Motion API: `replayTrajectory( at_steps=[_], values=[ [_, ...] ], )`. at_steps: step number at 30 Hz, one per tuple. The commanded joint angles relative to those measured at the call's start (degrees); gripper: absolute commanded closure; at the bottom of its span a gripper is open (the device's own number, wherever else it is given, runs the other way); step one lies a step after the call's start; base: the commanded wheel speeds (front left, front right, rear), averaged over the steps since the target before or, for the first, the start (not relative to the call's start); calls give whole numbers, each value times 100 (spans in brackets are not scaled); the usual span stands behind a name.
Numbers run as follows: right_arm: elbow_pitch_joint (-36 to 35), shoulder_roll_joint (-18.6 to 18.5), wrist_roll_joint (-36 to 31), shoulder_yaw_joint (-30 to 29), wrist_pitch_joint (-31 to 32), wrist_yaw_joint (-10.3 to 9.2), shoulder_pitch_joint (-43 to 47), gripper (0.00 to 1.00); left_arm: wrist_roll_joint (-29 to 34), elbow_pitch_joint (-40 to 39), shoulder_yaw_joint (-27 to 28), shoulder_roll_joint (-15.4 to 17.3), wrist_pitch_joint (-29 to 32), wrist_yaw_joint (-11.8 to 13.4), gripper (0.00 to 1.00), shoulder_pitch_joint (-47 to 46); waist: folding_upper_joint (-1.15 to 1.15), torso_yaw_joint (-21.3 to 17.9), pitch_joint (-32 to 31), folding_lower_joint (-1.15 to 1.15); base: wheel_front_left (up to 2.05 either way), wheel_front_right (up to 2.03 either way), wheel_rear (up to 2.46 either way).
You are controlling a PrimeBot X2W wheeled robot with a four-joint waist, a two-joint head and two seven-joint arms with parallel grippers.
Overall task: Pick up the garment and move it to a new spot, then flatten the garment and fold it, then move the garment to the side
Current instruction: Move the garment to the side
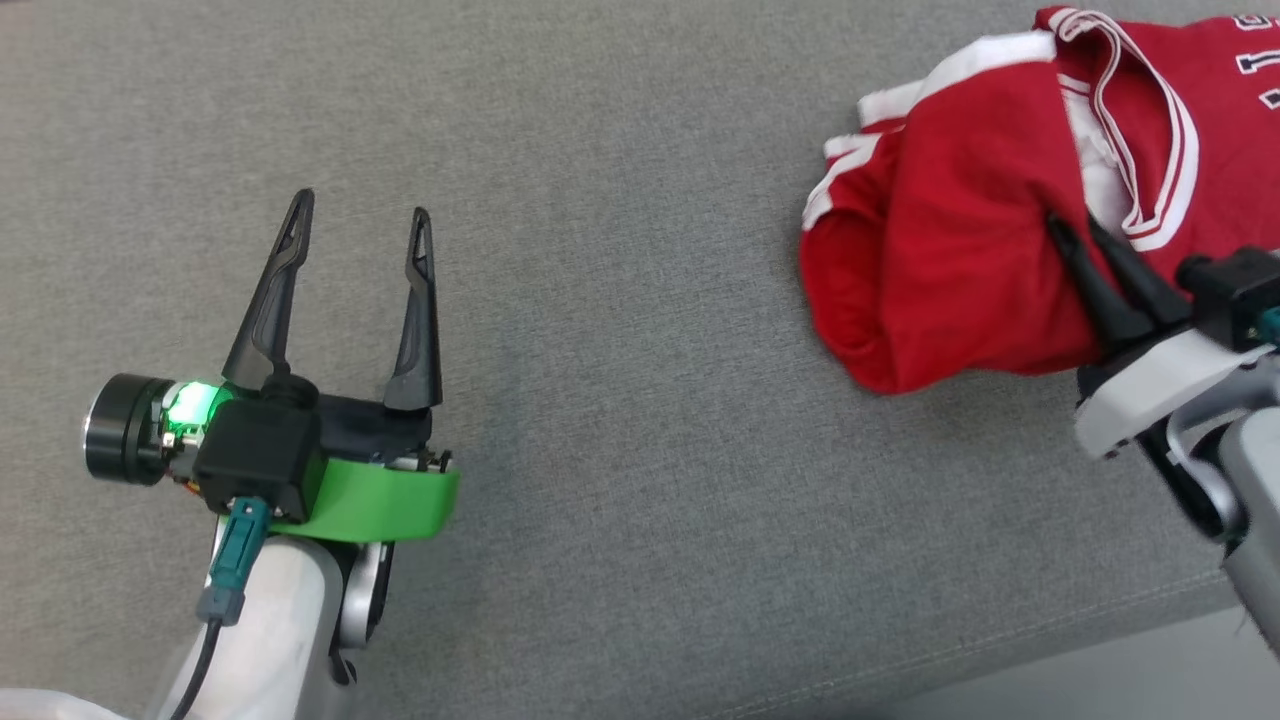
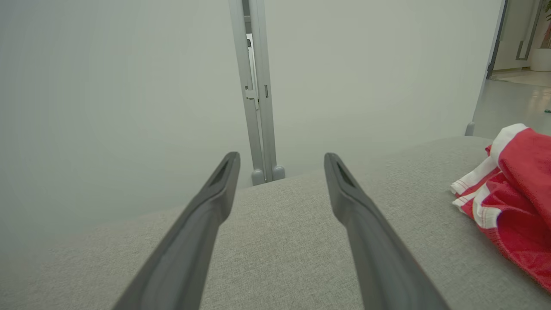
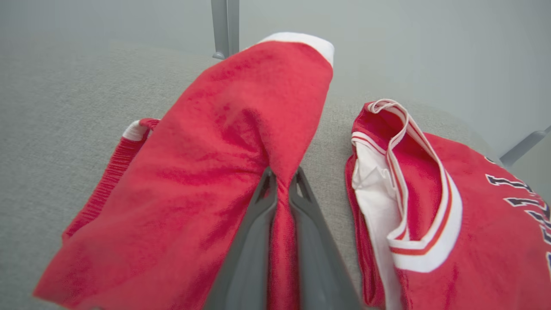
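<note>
Garment (image 1: 940, 260), bunched upper right, has a fold pinched tight in the right gripper (image 1: 1072, 226); best to lift slowly, clear of the cushion (image 1: 640, 420). At lower left, the left gripper (image 1: 362, 205) stands wide, empty.

Left arm: the left claw (image 1: 362, 204) sits low on the robot's left side. Its two dark fingers (image 1: 265, 320) point forward, away from the body, and are spread wide with nothing between them. The wrist carries a green band (image 1: 390, 505). A green lamp (image 1: 188, 405) is lit on the black housing beside it. A cable (image 1: 238, 540) with a teal plug runs down the pale left forearm (image 1: 280, 620).

Right arm: the right claw (image 1: 1070, 222) is far out on the right, fingers slanting forward and inward. The tips are nearly together, pinching a fold of the garment (image 1: 950, 270). The right wrist view shows cloth squeezed in the narrow gap between them. The white wrist shell (image 1: 1150, 385) and grey right forearm (image 1: 1255, 500) come in from the lower right.
</note>
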Motion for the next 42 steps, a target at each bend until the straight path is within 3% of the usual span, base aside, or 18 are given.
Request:
replayTrajectory(
  at_steps=[1, 5, 10, 14, 17, 18, 19, 20, 24, 27, 34, 42],
  values=[
    [65, -174, 11, -8, 7, -9, -263, 100, 63, -53, -17, 71, 48, -32, 0, -173, 0, -463, 557, 0, 0, 0, 0],
    [324, -873, 113, -192, 98, -9, -706, 100, 198, -147, -208, 98, 183, -166, 0, -497, 0, -414, 939, 0, 0, 0, 0],
    [814, -1495, 201, -501, 147, -9, -1105, 100, 327, -246, -337, 142, 254, -261, 0, -806, 0, -320, 1292, 0, 0, 0, 0],
    [1316, -1608, 263, -804, 119, -9, -1406, 100, 391, -280, -390, 186, 303, -306, 0, -960, 0, -251, 1469, 0, 0, 0, 0],
    [1720, -1493, 276, -927, 101, -9, -1548, 100, 395, -287, -444, 188, 333, -335, 0, -1033, 0, -209, 1547, 0, 0, 0, 0],
    [1881, -1441, 224, -990, 88, -9, -1601, 84, 402, -277, -455, 192, 341, -341, 0, -1051, 0, -205, 1557, 0, 0, 0, 0],
    [1961, -1372, 204, -1047, -18, -9, -1633, 60, 403, -257, -466, 193, 344, -345, 0, -1061, 0, -202, 1554, 0, 0, 0, 0],
    [2096, -1300, 136, -1136, -117, -9, -1648, 0, 393, -231, -472, 190, 340, -342, 0, -1058, 0, -204, 1531, 0, 0, 0, 0],
    [2269, -926, -49, -1458, -558, -9, -1427, 0, 312, -96, -455, 181, 278, -270, 0, -896, 0, -272, 1298, 0, 0, 0, 0],
    [2005, -626, -181, -1758, -680, -9, -1160, 0, 250, -15, -376, 194, 242, -190, 0, -726, 0, -345, 1041, 0, 0, 0, 0],
    [258, 336, -552, -2411, -695, -9, 44, 0, 24, 118, -165, 194, 182, 72, 0, -205, 0, -397, 374, 0, 0, 0, 0],
    [-1162, 1259, -887, -2227, -678, -9, 1337, 0, -247, 336, 64, 126, 67, 354, 0, 408, 0, -157, -312, 0, 0, 0, 0]
  ],
)
